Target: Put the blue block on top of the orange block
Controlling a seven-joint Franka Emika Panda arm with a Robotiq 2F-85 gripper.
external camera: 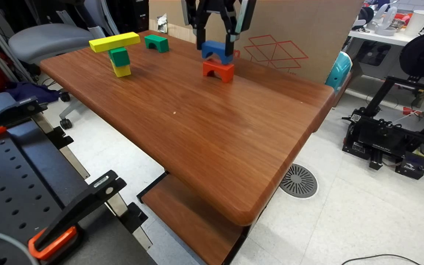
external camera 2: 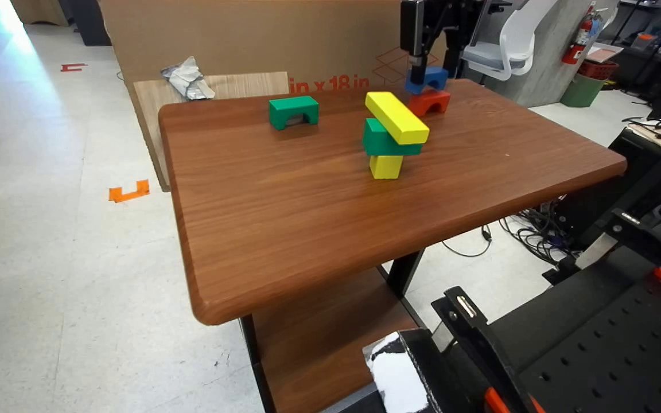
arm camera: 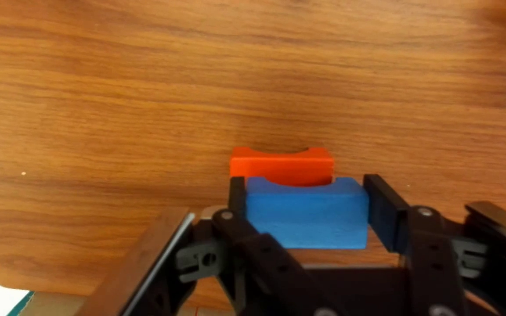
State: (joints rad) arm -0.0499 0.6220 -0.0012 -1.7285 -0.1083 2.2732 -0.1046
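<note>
The blue block [external camera: 215, 48] is arch-shaped and sits between the fingers of my gripper [external camera: 214, 50], which is shut on its two ends. The blue block also shows in an exterior view [external camera 2: 436, 74] and in the wrist view [arm camera: 314, 215]. The orange block [external camera: 217, 69] is a low arch standing on the table, directly below the blue block in both exterior views [external camera 2: 429, 102]. In the wrist view the orange block [arm camera: 281, 166] is partly hidden by the blue one and appears slightly offset to its left. I cannot tell whether the two blocks touch.
A stack with a yellow bar [external camera: 114, 41] on a green block [external camera: 120, 56] and a yellow base [external camera: 122, 70] stands on the wooden table [external camera: 197, 121]. A green arch block [external camera 2: 294, 110] stands apart. A large cardboard box [external camera: 289, 40] rises along the table's far edge.
</note>
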